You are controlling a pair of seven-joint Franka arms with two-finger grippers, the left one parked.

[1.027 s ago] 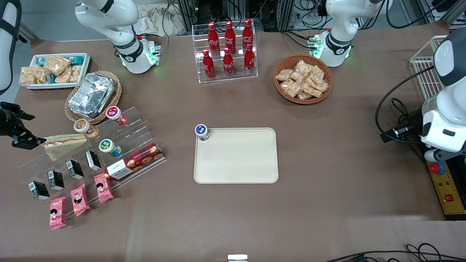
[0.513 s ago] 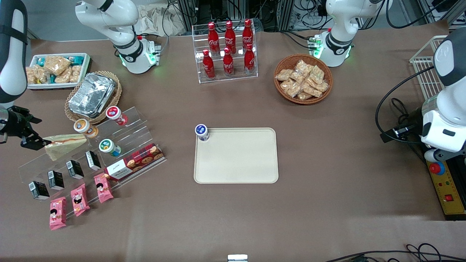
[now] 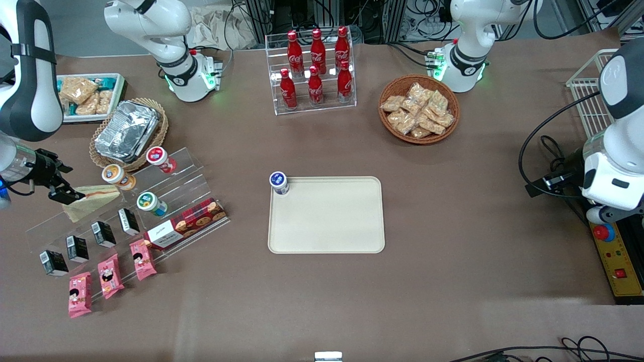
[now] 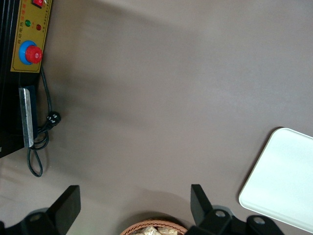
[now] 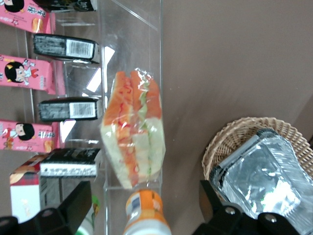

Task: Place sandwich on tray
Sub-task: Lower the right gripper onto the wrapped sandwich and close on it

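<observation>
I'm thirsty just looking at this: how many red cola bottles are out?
6 cola bottles in the clear rack: upper row; lower row. None seem hidden.

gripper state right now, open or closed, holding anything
Gripper: open, holding nothing, poised over the sandwich on the clear display shelf.

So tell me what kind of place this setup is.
Probably a robotics lab staged as a snack counter. Cola bottles fill a clear rack, the sandwich lies on an acrylic stand, and a tray waits mid-table. The open gripper hangs over the sandwich.
</observation>
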